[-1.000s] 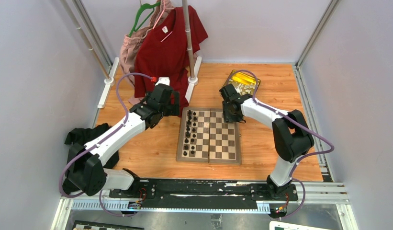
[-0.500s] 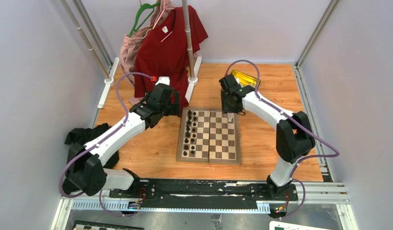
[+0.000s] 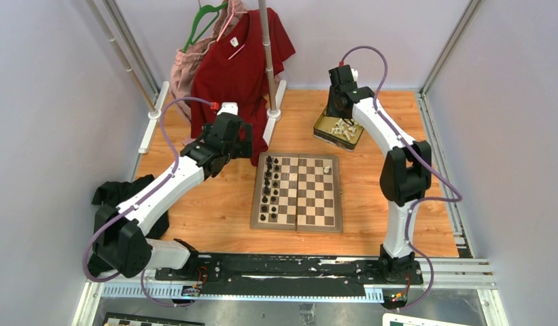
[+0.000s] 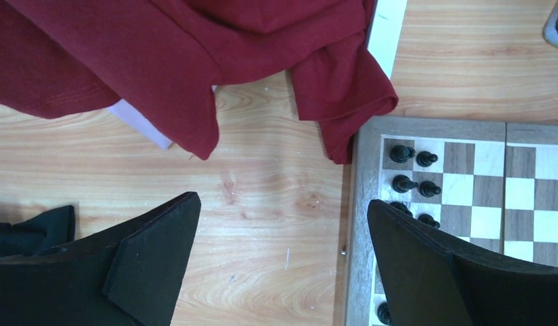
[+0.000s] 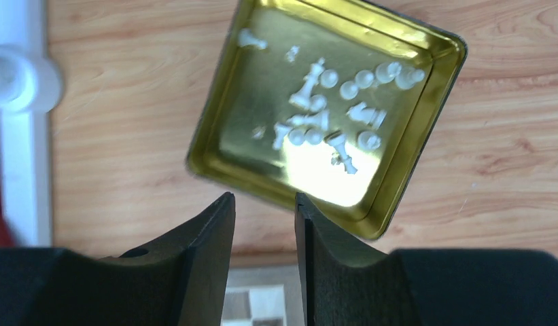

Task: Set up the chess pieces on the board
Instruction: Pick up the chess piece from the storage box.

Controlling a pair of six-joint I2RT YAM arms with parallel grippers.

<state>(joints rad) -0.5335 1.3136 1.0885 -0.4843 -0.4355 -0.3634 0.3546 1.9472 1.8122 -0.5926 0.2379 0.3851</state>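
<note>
The left claw hovers over the bare bench just left of the board, its fingers wide apart and empty. If it swings right while low, I think it can knock over the black pieces standing in two columns on the board's left side. The hem of the red shirt hangs over the far left corner and might catch a finger.

One white piece stands on the right edge column, one square nearer than the far corner. The other chess pieces lie in a gold tin, far right of the board. The right claw is above its near edge, fingers a little apart, holding nothing. These pieces lie crowded, many on their sides, so a pinch may take two or push them away. The light tin may slide.

The bench is smooth pale wood. Plain grey walls and metal poles close it in, and a clothes rack stands at the far side.
</note>
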